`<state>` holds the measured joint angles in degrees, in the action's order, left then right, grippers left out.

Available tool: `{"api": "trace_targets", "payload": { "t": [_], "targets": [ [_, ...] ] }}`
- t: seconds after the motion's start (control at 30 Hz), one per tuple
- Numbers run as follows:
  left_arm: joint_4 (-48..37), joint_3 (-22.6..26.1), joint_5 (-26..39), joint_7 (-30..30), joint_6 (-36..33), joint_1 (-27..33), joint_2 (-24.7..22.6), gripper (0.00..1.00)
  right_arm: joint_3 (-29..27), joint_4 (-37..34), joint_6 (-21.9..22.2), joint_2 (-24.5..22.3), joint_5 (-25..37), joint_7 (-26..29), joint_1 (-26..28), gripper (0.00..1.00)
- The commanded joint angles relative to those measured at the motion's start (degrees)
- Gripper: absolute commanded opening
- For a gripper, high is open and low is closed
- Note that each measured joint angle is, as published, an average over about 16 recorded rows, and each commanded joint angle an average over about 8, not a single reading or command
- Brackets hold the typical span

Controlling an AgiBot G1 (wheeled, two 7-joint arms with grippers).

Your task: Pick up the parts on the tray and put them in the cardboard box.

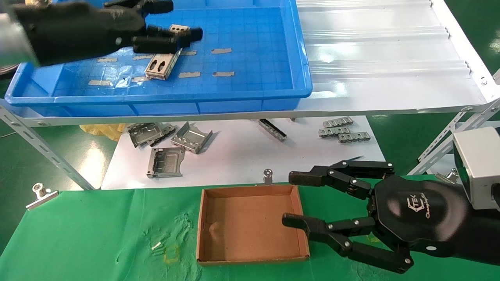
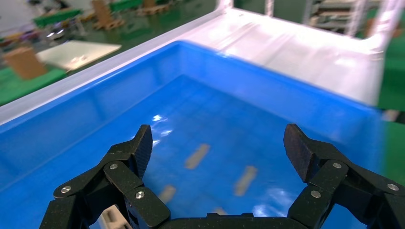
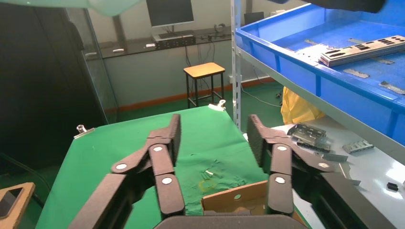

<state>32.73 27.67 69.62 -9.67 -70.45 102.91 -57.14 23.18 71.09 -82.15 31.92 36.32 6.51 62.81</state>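
One parts [image 1: 163, 62] stack, long axis diagonal in tray [image 1: 250, 84].

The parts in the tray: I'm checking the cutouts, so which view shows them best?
The right wrist view: the parts lie unobstructed, cutouts visible. In the head view the left pincer hides part of the stack. The left wrist view shows only a corner.

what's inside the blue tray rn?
The tray holds a stack of silver parts and grey tape strips. The open left gripper hangs over the stack, covering its middle; the floor beneath the arm is hidden.
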Motion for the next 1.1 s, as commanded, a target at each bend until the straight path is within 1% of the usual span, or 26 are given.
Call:
{"api": "trace_targets", "payload": {
  "t": [0.03,0.23,0.47,0.67,1.03,1.07,1.1],
  "targets": [
    [-4.4,1.1,2.4,0.6,2.0,3.0,-2.1,1.00,0.0,0.0,0.0,0.0,0.0,0.0,0.0,1.00],
    [-13.9,3.7,7.3,2.8,5.7,8.2,-6.3,1.00,0.0,0.0,0.0,0.0,0.0,0.0,0.0,1.00],
    [-22.2,5.3,10.1,3.4,9.5,11.6,-9.4,1.00,0.0,0.0,0.0,0.0,0.0,0.0,0.0,1.00],
    [-26.7,5.8,11.0,3.4,10.9,13.1,-10.4,1.00,0.0,0.0,0.0,0.0,0.0,0.0,0.0,1.00],
    [-31.6,5.7,10.8,0.2,12.3,14.0,-11.3,1.00,0.0,0.0,0.0,0.0,0.0,0.0,0.0,1.00],
    [-31.8,5.7,10.8,0.2,12.6,14.0,-11.3,0.97,0.0,0.0,0.0,0.0,0.0,0.0,0.0,1.00],
    [-31.9,5.6,10.8,0.2,12.8,13.9,-11.3,0.91,0.0,0.0,0.0,0.0,0.0,0.0,0.0,1.00]
  ]
}}
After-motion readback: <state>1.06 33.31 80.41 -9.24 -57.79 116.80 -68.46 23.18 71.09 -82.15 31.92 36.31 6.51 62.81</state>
